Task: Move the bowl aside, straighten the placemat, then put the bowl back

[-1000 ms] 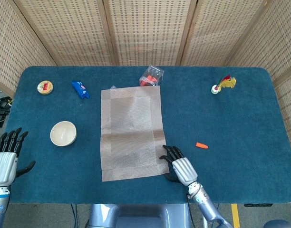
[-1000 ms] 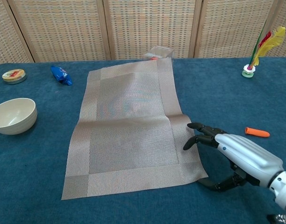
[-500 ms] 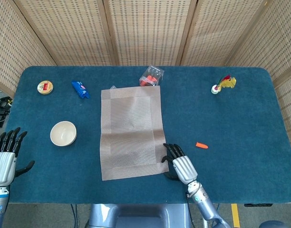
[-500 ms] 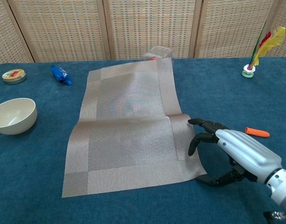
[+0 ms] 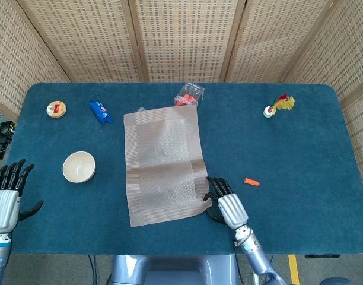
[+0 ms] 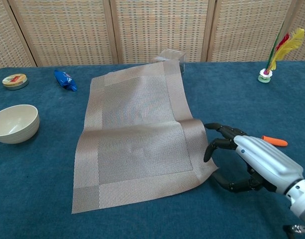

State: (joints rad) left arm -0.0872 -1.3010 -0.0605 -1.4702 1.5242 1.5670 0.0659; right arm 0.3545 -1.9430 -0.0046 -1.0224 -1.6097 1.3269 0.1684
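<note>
Right hand (image 6: 247, 162) pinching the placemat (image 5: 164, 163) at its near right corner, mat askew mid-table. Could crease or slip free if tugged too hard. Left hand (image 5: 6, 199) spread wide, holding nothing, by the near left edge. Bowl (image 6: 14, 123) parked left of the mat.

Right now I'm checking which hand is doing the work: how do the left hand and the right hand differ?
The right hand is at the placemat's near right corner, its fingers curled around that edge, which lifts off the table; the left hand touches nothing, fingers spread. The right hand shows in both views; the left hand shows only in the head view, at the table's near left edge, short of the bowl. Both have silver backs and black fingers.
</note>
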